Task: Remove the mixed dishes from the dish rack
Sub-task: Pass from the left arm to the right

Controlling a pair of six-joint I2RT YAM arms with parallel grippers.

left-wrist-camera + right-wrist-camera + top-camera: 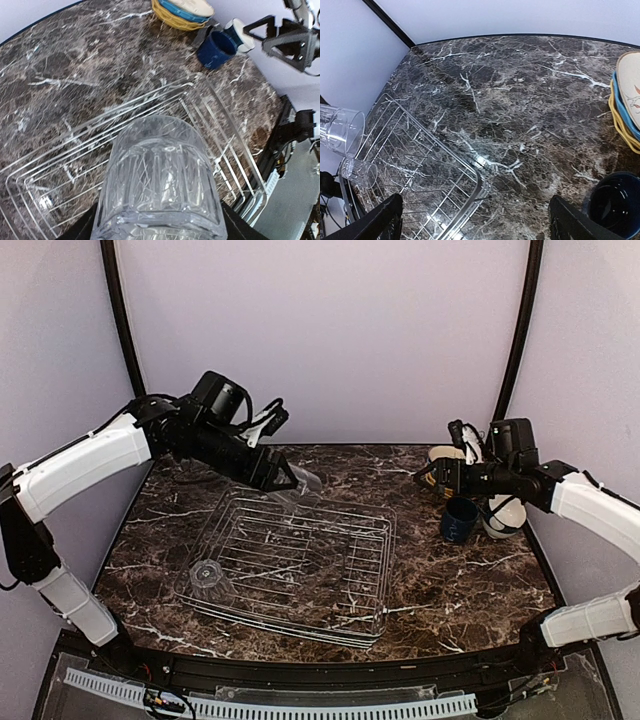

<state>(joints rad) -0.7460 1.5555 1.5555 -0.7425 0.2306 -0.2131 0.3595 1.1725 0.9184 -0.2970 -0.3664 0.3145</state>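
My left gripper [285, 480] is shut on a clear ribbed glass [306, 483], held tilted above the far edge of the dish rack [352, 527]. The left wrist view shows this glass [162, 180] filling the space between the dark fingers [82, 231], over the silver wire rack [220, 120]. A second clear glass [207, 573] stands in the rack's near left corner. My right gripper [428, 476] hangs open and holds nothing, above the marble to the right of the rack. In the right wrist view its fingers [385, 220] frame the rack's corner [479, 184].
At the right, on the dark marble table [450, 580], stand a dark blue mug [459, 519], a pale bowl [503, 516] and stacked plates [445, 454]. The right wrist view shows these plates [626, 107] and the mug [615, 206] at its right edge. Walls enclose the table.
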